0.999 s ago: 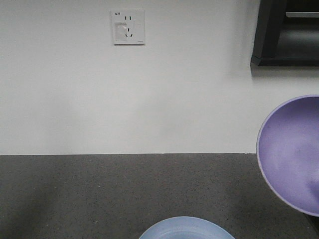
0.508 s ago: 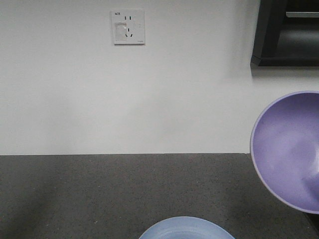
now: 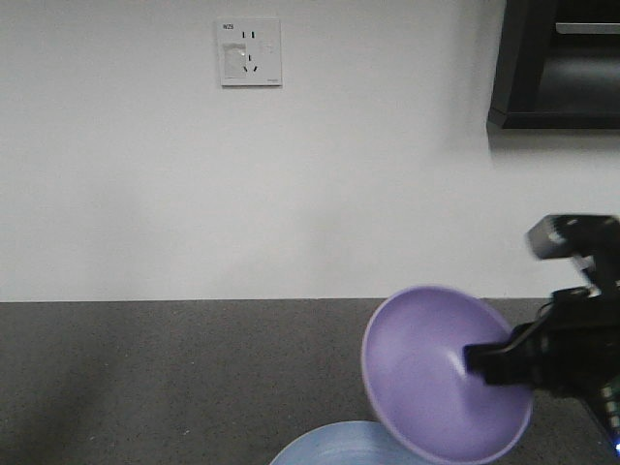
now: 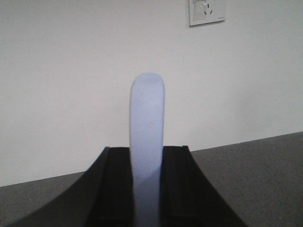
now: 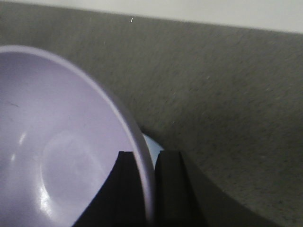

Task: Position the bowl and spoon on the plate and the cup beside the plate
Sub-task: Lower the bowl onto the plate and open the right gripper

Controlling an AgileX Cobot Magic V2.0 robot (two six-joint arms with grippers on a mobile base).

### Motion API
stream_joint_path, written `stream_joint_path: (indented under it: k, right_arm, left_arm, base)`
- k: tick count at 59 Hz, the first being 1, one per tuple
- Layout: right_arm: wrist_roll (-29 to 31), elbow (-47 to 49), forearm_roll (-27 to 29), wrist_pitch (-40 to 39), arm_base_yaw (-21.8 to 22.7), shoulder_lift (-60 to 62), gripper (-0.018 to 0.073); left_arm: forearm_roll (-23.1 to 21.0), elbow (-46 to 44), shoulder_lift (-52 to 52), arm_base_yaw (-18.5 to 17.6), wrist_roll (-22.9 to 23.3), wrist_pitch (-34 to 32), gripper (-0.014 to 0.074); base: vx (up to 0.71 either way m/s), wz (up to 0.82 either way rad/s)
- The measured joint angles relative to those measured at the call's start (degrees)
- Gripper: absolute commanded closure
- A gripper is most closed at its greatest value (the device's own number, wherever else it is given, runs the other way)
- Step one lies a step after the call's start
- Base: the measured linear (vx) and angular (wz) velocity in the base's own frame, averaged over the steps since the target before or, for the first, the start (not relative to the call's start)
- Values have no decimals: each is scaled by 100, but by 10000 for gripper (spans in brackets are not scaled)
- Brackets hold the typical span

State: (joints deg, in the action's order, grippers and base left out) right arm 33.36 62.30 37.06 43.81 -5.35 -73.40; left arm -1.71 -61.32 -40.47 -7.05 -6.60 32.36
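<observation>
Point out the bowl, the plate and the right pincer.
bowl [image 3: 426, 383], front view, on its inner wall.
plate [image 3: 329, 448], front view, on its far rim at the picture's bottom edge.
right pincer [image 5: 144, 161], right wrist view, between its tips, clamped on the bowl's rim.

Tiny illegible mark on wall socket [image 3: 250, 52]

Most of the plate [image 3: 329, 448] below the front view's bottom edge

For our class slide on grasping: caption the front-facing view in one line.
Right gripper holds the tilted bowl by its rim, close to the plate, over a dark counter.
</observation>
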Motion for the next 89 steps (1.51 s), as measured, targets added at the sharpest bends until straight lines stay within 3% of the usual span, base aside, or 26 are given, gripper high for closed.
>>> stream_joint_path:
  k: [12, 23, 38, 62, 89]
  right_arm:
    - [-850, 0, -1089, -49, -877, -1117, 568]
    - [-1235, 0, -1691, 42, -1055, -1786, 564]
    - [-1585, 7, -1582, -27, -1055, -2011, 523]
    - [-1704, 7, -1698, -164, -1055, -2063, 288]
    - [-1865, 7, -1686, -214, -1055, -2083, 279]
  left_arm:
    - [0, 0, 0, 0, 0, 0, 602]
    - [0, 0, 0, 0, 0, 0, 602]
    - [0, 0, 0, 0, 0, -2, 602]
    - [0, 0, 0, 0, 0, -2, 602]
    - [0, 0, 0, 0, 0, -2, 602]
  base:
    - [0, 0]
    - [0, 0]
    - [0, 0]
    - [0, 0]
    - [0, 0]
